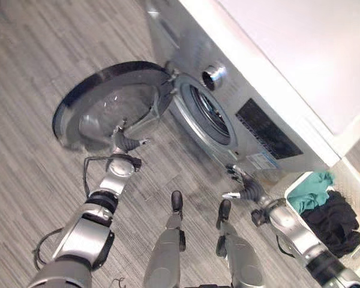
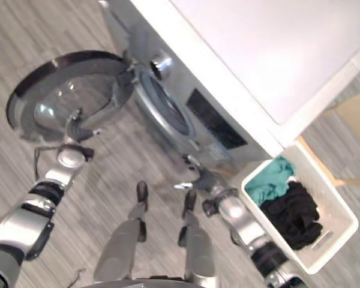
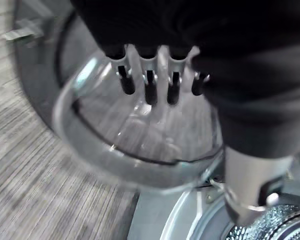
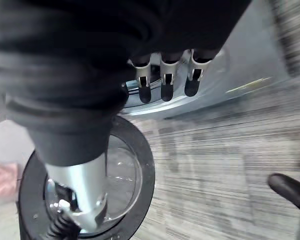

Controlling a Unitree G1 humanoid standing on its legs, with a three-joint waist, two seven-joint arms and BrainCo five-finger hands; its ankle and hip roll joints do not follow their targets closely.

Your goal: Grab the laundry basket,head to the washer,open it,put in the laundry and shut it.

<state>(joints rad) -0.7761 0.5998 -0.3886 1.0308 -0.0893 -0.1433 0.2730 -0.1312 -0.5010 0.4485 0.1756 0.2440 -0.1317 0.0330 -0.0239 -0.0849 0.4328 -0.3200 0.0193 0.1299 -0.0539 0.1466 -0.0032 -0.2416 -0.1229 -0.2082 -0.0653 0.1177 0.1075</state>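
1. The step in hand looks like opening the washer [image 1: 252, 114]: its one round door [image 1: 105, 105] stands swung wide, the drum opening [image 1: 207, 114] exposed.
2. The left hand [image 1: 127, 141] rests at the door's glass bowl with fingers [image 3: 149, 87] straight and relaxed, holding nothing.
3. The right hand [image 1: 243, 183] hangs below the washer's front, fingers loosely extended, empty.
4. One white laundry basket [image 2: 339, 225] sits on the floor at the robot's right, holding two visible garments: a teal cloth [image 2: 267, 180] and a black cloth [image 2: 294, 213].
5. The next move likely calls for the right hand to reach into the basket for a garment.
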